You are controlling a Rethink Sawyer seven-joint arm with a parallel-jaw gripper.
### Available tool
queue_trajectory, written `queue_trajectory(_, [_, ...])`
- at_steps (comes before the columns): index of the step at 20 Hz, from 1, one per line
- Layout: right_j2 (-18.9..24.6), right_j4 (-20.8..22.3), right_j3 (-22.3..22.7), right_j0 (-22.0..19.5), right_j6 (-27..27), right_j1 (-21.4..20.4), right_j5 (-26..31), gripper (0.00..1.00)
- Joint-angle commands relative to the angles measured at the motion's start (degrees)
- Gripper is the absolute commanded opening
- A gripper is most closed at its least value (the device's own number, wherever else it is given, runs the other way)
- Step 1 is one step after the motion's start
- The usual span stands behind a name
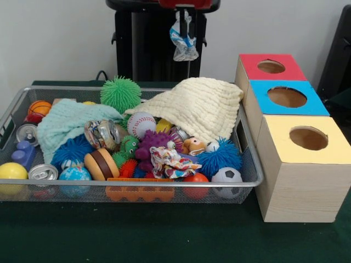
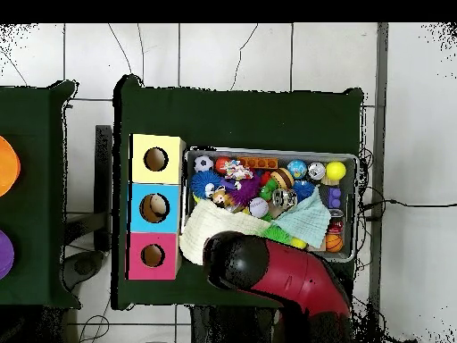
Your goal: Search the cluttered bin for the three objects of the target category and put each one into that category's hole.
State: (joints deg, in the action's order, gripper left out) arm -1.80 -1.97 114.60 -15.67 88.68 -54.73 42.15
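I have the gripper (image 1: pixel 185 34) raised high, and its fingers are pinched on a crumpled wrapper (image 1: pixel 184 44) that dangles from them, white with blue print. Directly below and a little nearer the camera lies the wire bin (image 1: pixel 249 164), with a cream cloth (image 1: pixel 200 107) draped over its back corner just under my hand. Beneath, to the hand's lower left in the front view, a pale green cloth (image 1: pixel 68 123) covers part of the heap, with a green spiky ball (image 1: pixel 120 93) beside it. Another patterned wrapper (image 1: pixel 170 161) sits mid-bin among balls. Off to the lower right stand the three boxes: red-topped (image 1: pixel 271 67), blue-topped (image 1: pixel 286 97) and yellow-topped (image 1: pixel 307 138), each with a round hole.
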Motion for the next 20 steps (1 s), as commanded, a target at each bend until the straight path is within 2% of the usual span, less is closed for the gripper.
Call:
queue_trajectory(1, [-1.9, -4.7, -5.5, 4.8, 21.5, 1.5, 6.2, 0.0])
queue_trajectory(20, [-4.6, -8.7, -6.7, 14.6, 33.5, 3.8, 3.2, 0.0])
